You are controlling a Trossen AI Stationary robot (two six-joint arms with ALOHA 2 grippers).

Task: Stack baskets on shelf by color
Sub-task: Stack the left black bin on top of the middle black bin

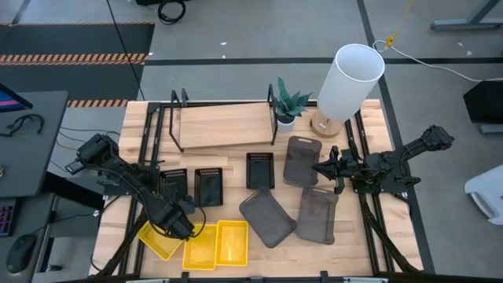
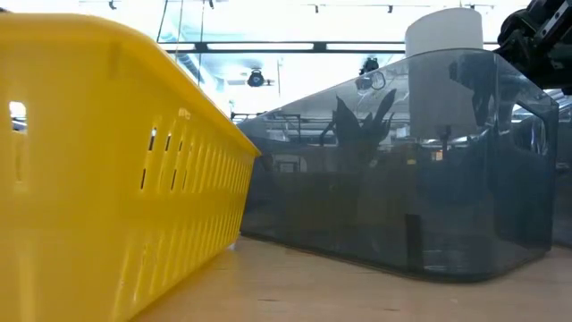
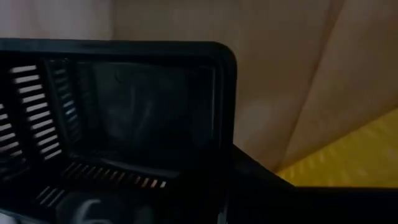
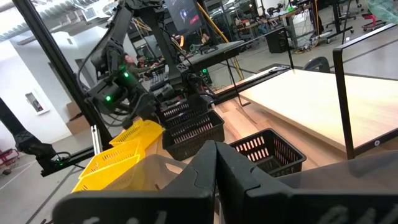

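Observation:
The shelf (image 1: 224, 126) stands at the table's far side. Three black mesh baskets (image 1: 208, 186) lie in a row at mid table. Three yellow baskets (image 1: 200, 248) lie at the near left edge. Grey baskets lie right of centre (image 1: 267, 216). My left gripper (image 1: 179, 220) is low over the near end of the leftmost black basket (image 3: 124, 112), beside the yellow ones. My right gripper (image 1: 322, 167) is shut and empty above the farthest grey basket (image 1: 301, 161), at its right side. My right gripper holds nothing between its two fingers. The fingers come level from the table's right and hover above the rim. The basket is not lifted off the table.
A white lamp (image 1: 350, 79) and a small potted plant (image 1: 287, 102) stand at the far right beside the shelf. In the low view a yellow basket (image 2: 107, 161) and a grey basket (image 2: 402, 179) stand close on the wooden top.

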